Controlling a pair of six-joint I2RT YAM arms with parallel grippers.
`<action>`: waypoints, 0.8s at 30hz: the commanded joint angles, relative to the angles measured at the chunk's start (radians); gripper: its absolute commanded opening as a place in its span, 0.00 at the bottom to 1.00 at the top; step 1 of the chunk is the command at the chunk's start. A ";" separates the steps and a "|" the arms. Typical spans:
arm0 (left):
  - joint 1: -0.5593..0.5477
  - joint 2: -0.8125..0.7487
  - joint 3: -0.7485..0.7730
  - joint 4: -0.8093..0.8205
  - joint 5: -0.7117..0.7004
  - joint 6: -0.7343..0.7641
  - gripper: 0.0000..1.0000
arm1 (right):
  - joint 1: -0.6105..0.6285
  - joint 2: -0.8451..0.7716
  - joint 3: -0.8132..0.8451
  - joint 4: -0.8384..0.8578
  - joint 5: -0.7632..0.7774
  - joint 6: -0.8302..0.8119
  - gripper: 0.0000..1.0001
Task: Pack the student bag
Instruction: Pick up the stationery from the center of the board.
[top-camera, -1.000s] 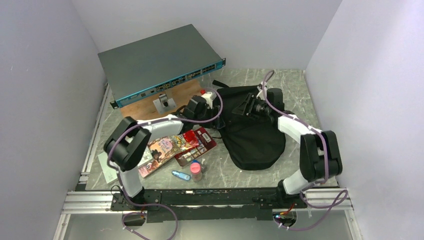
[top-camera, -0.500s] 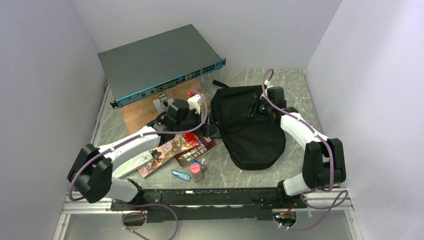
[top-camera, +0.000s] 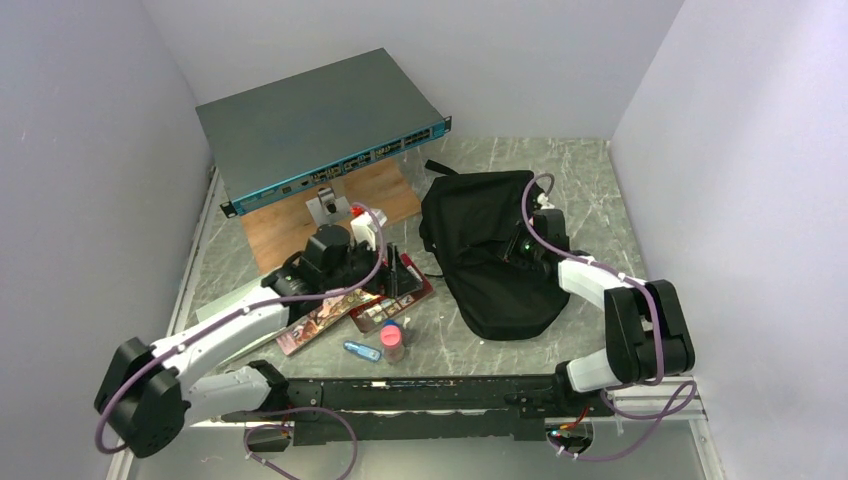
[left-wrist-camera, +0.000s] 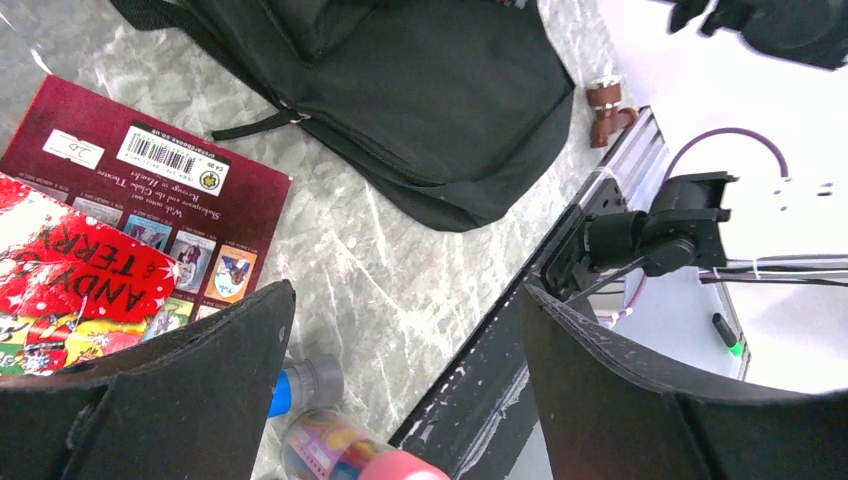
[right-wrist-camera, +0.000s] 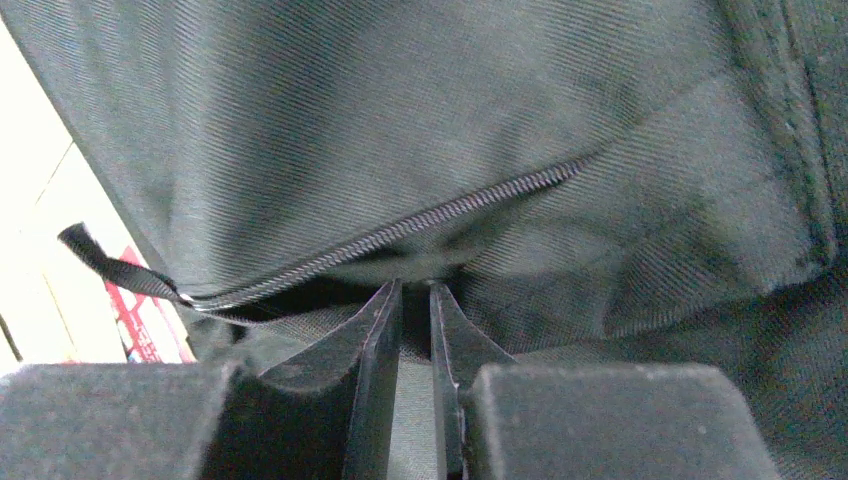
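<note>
The student bag (top-camera: 500, 275), a black soft backpack, lies flat right of centre. My right gripper (top-camera: 515, 257) is pressed onto its top face. In the right wrist view its jaws (right-wrist-camera: 414, 288) stand narrow just below the part-open zipper (right-wrist-camera: 450, 215), not yet pinching a fold of bag fabric (right-wrist-camera: 400, 120). My left gripper (top-camera: 397, 274) hovers open over the dark red book (left-wrist-camera: 150, 190). In the left wrist view nothing sits between its fingers (left-wrist-camera: 407, 295), and the bag (left-wrist-camera: 430, 90) lies beyond them.
A colourful book (top-camera: 325, 315) lies on top of the red one. A pink-capped bottle (top-camera: 392, 340) and a blue-and-grey tube (top-camera: 362, 350) lie near the front rail. A grey network switch (top-camera: 320, 125) leans over a wooden board (top-camera: 290, 225) at the back left.
My left arm has pulled back from the bag to over the books and opened wider. My right gripper has dropped onto the bag and closed to a narrow gap.
</note>
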 joint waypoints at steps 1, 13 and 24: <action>-0.003 -0.126 -0.017 -0.044 -0.037 -0.010 0.89 | -0.003 -0.019 -0.059 0.138 0.075 0.003 0.19; -0.003 -0.321 -0.031 -0.304 -0.238 0.064 1.00 | 0.085 -0.230 0.058 -0.179 0.147 -0.133 0.48; -0.003 -0.459 -0.141 -0.297 -0.375 0.020 1.00 | 0.545 -0.453 0.048 -0.244 -0.051 -0.152 0.80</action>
